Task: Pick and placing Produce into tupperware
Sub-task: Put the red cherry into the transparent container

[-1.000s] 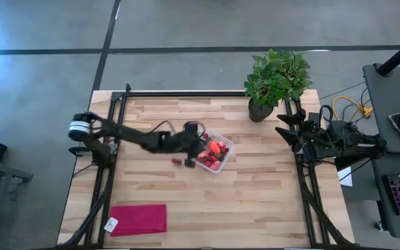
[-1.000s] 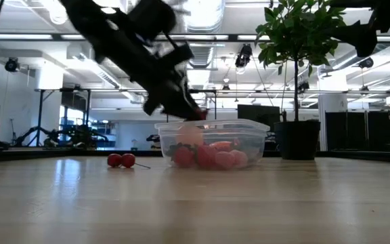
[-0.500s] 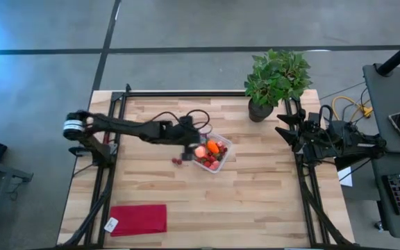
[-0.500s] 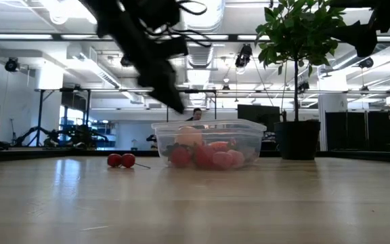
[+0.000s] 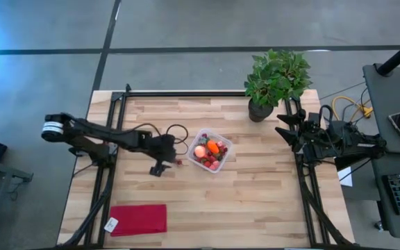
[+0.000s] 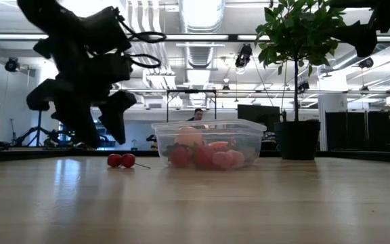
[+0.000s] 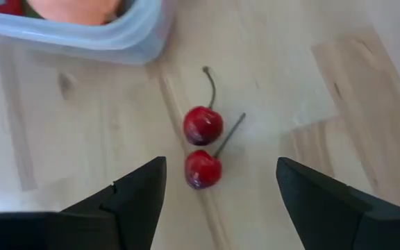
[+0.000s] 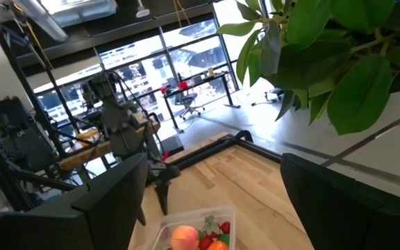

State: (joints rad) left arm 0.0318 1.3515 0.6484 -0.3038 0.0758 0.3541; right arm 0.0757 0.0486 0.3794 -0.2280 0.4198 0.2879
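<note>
The clear tupperware (image 5: 228, 144) stands mid-table on its base. It holds a pale round fruit (image 5: 200, 151), an orange carrot-shaped piece (image 5: 214, 146) and several small red berries. Two stemmed cherries (image 7: 202, 126) lie on the wood just left of it. My left gripper (image 5: 160, 167) hangs open above the table, left of and nearer than the cherries, with nothing between its fingers; in the left wrist view they lie just ahead of its tips (image 7: 221, 201). My right gripper (image 8: 214, 208) waits open at the table's right edge.
A potted leafy plant (image 5: 276, 80) stands at the far right of the table. A flat red cloth (image 5: 139, 219) lies at the near left corner with a small white tag (image 5: 111, 223) beside it. Bare wood stretches in front of the tupperware.
My left gripper has drawn back from over the tupperware toward the table's left and near edges, opened, and tipped down near the two cherries. The tupperware and its contents have stayed in place.
</note>
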